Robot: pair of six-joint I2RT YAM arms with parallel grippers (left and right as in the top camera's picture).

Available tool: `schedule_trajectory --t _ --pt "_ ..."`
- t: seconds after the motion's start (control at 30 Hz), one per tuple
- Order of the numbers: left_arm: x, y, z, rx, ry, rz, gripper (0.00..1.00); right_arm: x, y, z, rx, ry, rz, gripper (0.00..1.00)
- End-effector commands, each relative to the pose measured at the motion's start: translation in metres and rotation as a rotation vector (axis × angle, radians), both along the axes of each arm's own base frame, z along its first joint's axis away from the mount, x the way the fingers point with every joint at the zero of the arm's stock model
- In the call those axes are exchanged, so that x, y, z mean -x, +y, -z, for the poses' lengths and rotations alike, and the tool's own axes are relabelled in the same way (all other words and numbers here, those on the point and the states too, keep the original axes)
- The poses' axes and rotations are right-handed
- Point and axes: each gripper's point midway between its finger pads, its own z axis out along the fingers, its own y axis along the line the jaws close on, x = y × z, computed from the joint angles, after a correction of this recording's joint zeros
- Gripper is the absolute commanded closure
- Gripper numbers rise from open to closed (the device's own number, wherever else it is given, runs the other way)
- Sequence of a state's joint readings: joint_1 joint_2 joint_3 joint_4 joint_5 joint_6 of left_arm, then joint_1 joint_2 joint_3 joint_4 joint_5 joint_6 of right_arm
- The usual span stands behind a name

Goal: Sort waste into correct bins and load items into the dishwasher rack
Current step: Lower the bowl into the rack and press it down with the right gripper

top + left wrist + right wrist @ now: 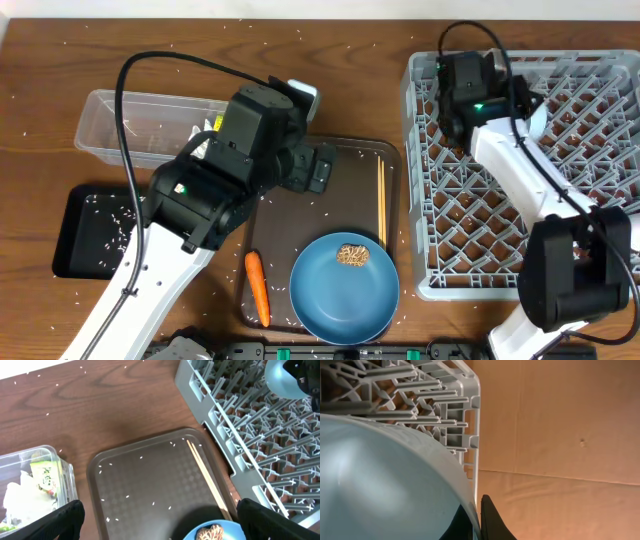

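The right gripper (pixel 479 522) is clasping the light-blue cup (pixel 380 485) over the far part of the dishwasher rack (pixel 473 410). The next move probably calls for seating it between pegs. The left gripper (pixel 162 527) is hovering wide above the brown tray (pixel 150 475).

The only print in view is on the yellow-green wrapper (pixel 45 476) lying in the clear plastic tub (pixel 67 467), seen from the left wrist camera. A few dark marks that look like characters run down its face, too small and blurred to read. No other word, number, brand or sign is legible.
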State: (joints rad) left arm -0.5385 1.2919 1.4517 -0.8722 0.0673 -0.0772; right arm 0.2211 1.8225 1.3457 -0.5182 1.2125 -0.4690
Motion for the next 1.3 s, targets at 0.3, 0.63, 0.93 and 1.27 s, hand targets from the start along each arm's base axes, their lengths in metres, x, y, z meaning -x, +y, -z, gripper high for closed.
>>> schedule_trajectory --t 0.3,0.63,0.93,1.27 --pt "0.0 0.004 -0.006 -0.005 -0.021 -0.009 0.02 0.018 -0.024 -0.013 0.125 0.04 0.102 0.99" --pt "0.001 0.005 -0.006 -0.006 -0.019 -0.009 0.02 0.026 -0.029 -0.001 0.087 0.014 0.128 0.99" --pt "0.002 0.005 -0.005 -0.009 -0.013 -0.009 0.02 0.033 -0.031 0.025 0.05 0.045 0.12 0.99" --pt "0.002 0.005 -0.005 -0.009 -0.013 -0.009 0.02 0.037 -0.038 0.006 0.157 0.014 0.169 0.99"
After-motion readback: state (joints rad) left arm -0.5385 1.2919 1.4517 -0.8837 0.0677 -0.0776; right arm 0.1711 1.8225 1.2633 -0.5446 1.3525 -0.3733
